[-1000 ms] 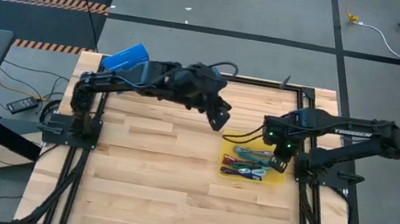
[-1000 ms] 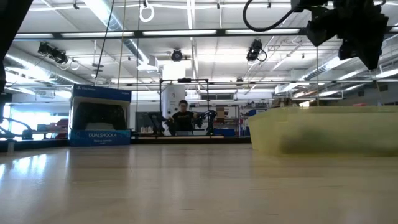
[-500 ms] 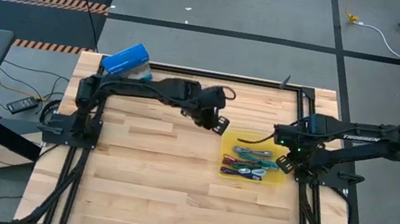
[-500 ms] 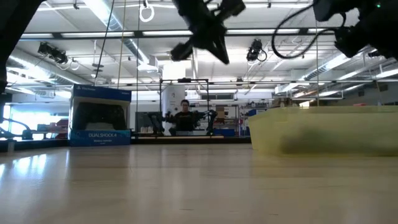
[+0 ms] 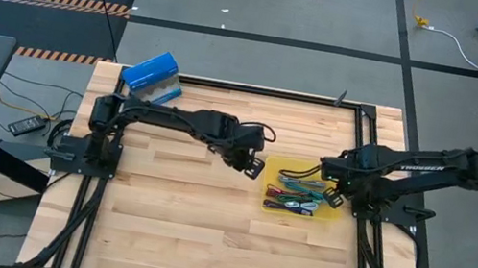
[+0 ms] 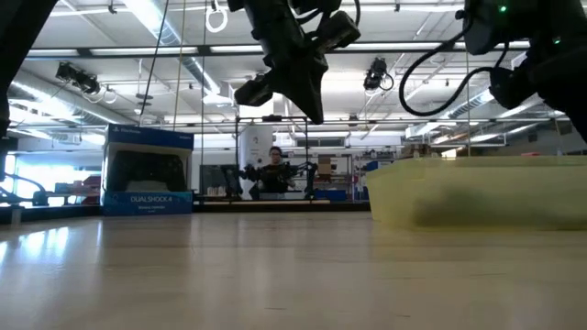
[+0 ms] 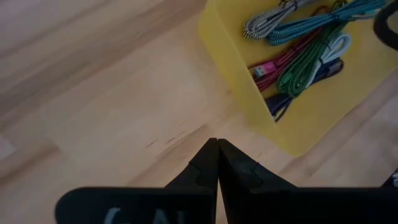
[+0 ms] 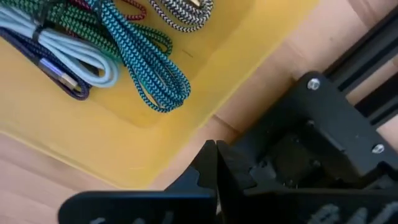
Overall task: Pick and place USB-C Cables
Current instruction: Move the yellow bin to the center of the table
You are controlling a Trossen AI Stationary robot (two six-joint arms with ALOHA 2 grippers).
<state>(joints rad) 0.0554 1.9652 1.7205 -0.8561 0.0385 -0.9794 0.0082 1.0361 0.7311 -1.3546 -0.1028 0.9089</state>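
Cables (image 5: 293, 193) lie bundled inside the yellow tray (image 5: 334, 214) as the left gripper (image 5: 253, 165), fingers pressed together and empty, hovers just beside its left wall. At the tray's right edge the right gripper (image 5: 334, 195) is likewise closed on nothing; the pick looks not yet begun, and next a gripper must open and descend onto one cable.

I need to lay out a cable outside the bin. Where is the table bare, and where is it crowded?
Bare wood runs across the table on the near side of both arms, and between the blue box and the yellow bin. Crowded: the bin, full of USB-C cables, with the left pincer and right pincer on either side.
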